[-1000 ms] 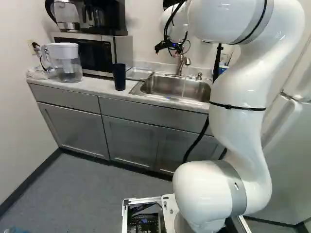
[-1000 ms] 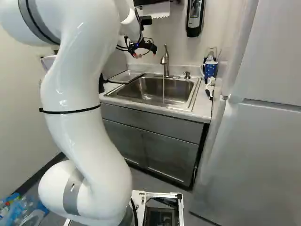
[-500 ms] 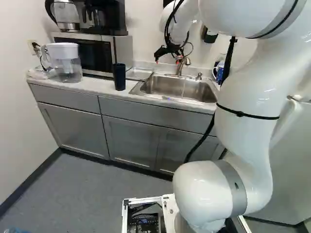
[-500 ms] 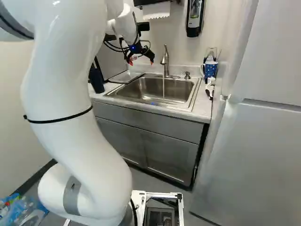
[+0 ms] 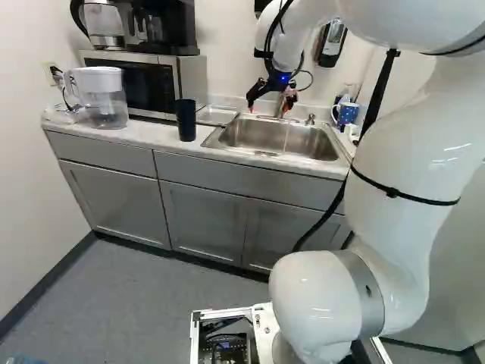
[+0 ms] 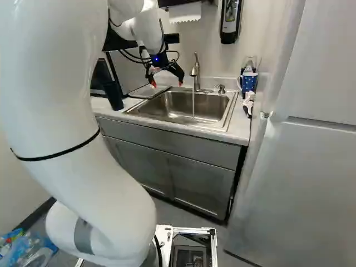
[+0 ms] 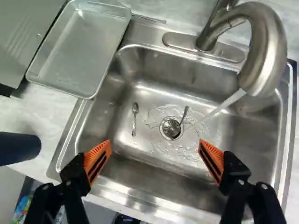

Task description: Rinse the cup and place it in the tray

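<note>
Two black, orange-padded jaws gape wide, empty, likely to straddle the round navy cup (image 5: 186, 120), left base view's upper left.

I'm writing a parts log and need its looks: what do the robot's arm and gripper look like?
The arm is glossy white and rounded, with a grey band, black straps, thin black cables and a blue light. The gripper is black, two-fingered, with ridged orange pads slotted in black.
</note>
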Motion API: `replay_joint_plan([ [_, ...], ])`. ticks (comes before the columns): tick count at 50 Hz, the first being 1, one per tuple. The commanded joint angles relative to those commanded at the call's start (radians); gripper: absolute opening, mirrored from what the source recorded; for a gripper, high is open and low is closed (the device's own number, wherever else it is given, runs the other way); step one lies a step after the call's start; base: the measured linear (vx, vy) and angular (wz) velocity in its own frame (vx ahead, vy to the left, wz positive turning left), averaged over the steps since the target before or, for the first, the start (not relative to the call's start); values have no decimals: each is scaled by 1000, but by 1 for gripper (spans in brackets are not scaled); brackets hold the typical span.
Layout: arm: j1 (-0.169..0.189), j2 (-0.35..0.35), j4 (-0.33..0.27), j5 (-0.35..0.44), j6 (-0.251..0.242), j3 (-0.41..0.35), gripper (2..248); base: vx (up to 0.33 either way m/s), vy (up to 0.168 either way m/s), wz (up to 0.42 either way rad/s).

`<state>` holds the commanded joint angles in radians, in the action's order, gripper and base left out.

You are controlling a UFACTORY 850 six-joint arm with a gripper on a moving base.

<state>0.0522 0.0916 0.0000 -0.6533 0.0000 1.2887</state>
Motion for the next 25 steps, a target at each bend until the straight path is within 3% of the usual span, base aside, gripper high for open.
replay_joint_plan([
  [25,59,-84,0,0,0,-88,247,0,0,0],
])
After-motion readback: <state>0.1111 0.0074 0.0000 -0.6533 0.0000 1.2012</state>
